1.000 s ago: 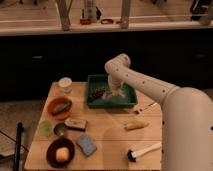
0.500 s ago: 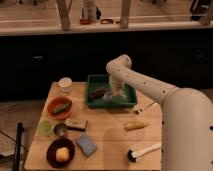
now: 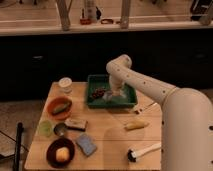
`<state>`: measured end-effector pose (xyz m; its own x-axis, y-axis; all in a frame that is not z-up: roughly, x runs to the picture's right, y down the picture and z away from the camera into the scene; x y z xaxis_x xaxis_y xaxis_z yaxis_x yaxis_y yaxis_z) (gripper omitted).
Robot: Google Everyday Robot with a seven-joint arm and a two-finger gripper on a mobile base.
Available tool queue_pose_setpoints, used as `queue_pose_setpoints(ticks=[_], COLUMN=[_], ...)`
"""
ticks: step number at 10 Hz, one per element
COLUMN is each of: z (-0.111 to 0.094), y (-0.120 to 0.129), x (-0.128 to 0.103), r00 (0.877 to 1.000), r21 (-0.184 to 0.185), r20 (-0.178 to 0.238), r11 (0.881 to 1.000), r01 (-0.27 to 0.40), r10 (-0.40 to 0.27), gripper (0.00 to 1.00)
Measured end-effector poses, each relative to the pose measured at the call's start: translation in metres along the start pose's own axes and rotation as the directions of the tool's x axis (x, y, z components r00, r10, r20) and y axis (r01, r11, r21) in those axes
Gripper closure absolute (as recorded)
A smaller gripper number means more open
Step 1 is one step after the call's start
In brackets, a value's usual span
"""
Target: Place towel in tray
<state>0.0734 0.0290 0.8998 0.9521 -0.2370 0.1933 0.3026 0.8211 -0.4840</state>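
Note:
A green tray (image 3: 131, 101) stands at the back middle of the wooden table. A pale towel (image 3: 111, 98) lies bunched inside it, next to some dark red pieces (image 3: 97, 92). My white arm comes in from the lower right, bends above the tray and points down into it. My gripper (image 3: 117, 93) is above the tray, just over the towel.
A white cup (image 3: 65, 85), an orange bowl (image 3: 59, 106), a green cup (image 3: 46, 128), a metal cup (image 3: 61, 130), a dark bowl holding a yellow fruit (image 3: 61, 152), a blue sponge (image 3: 87, 145), a brown bar (image 3: 76, 124), a yellow item (image 3: 136, 125) and a white brush (image 3: 145, 150) lie on the table.

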Motion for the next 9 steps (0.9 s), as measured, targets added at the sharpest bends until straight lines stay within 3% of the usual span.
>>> queue_pose_setpoints(ticks=[2, 4, 9], z=[-0.002, -0.0031, -0.0082], y=[-0.001, -0.0015, -0.0036], x=[0.0011, 0.0022, 0.0067], r00=[1.0, 1.0, 1.0], r21=[0.009, 0.013, 0.027], r20=[0.002, 0.003, 0.006], r11=[1.0, 1.0, 1.0], r01=[-0.002, -0.003, -0.01], r10=[0.002, 0.003, 0.01], gripper=[0.38, 0.23, 0.2])
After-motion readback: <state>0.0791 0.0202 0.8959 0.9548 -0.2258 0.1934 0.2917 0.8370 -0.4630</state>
